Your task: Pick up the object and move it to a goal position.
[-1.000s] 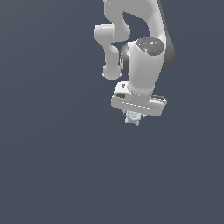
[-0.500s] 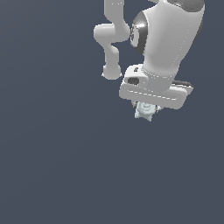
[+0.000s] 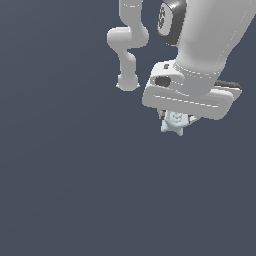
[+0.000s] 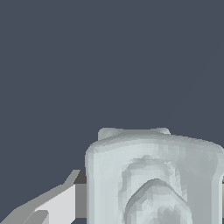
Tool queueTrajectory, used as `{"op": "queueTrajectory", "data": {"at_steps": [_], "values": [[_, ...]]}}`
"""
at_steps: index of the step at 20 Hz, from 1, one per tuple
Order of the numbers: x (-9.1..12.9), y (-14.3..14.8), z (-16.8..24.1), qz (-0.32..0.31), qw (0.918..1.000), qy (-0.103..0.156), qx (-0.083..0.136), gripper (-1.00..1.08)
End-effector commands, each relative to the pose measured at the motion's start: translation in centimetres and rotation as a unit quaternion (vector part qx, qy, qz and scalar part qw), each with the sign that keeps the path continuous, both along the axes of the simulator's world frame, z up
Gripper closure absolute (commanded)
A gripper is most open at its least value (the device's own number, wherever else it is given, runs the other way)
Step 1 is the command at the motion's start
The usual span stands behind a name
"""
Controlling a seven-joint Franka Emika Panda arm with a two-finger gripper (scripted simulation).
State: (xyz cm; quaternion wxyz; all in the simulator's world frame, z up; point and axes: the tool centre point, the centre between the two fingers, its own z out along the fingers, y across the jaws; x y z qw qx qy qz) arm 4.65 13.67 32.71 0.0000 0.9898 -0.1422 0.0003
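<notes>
light: even, dim backdrop | shadows: soft shading only | glare: none | focus: sharp render

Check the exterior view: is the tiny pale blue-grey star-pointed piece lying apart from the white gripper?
No. The pale blue-grey piece sits directly under the white gripper, tucked against its underside, not apart.

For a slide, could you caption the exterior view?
White robot arm carrying a small pale blue star-shaped object beneath its hand, against a plain dark grey background.

All I get behind everything is a flat, dark slate-blue backdrop (image 3: 60, 190), evenly lit, without seams, edges or shadows. My wrist view shows the same plain tone (image 4: 109, 57) filling its open area.
</notes>
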Motion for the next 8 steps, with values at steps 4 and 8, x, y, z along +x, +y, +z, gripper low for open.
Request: {"op": "queueTrajectory", "data": {"at_steps": [4,8], "values": [[0.38,0.25,0.75,0.000,1.0000,0.000,0.000,1.08],[0.42,0.25,0.73,0.000,1.0000,0.000,0.000,1.08]]}}
